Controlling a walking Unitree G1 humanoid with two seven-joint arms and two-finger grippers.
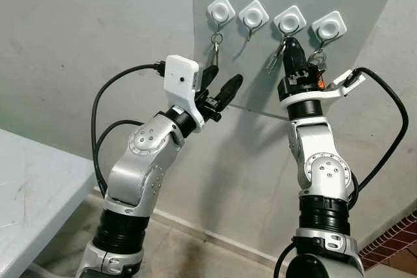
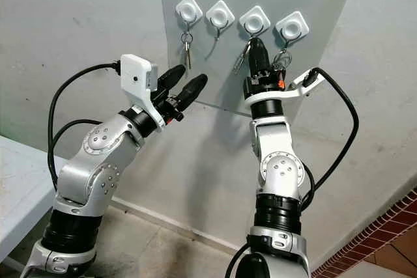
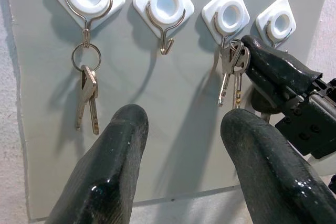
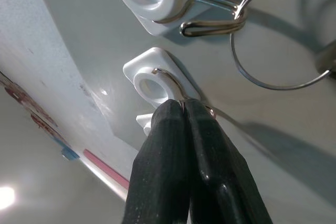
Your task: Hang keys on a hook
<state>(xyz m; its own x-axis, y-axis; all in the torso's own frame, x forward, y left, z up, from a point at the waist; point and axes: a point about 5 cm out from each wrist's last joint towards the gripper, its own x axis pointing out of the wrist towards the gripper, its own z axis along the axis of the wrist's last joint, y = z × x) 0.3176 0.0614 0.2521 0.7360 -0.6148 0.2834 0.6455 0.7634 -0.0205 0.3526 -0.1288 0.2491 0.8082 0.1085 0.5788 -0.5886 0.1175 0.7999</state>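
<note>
a: right gripper pinched shut on the keys, ring right at the third hook just above its tips. left gripper open, idle

b: seat ring fully in the hook bend, then release slowly

Even soft light, faint shadows under keys, sharp, close fingers blurred
</note>
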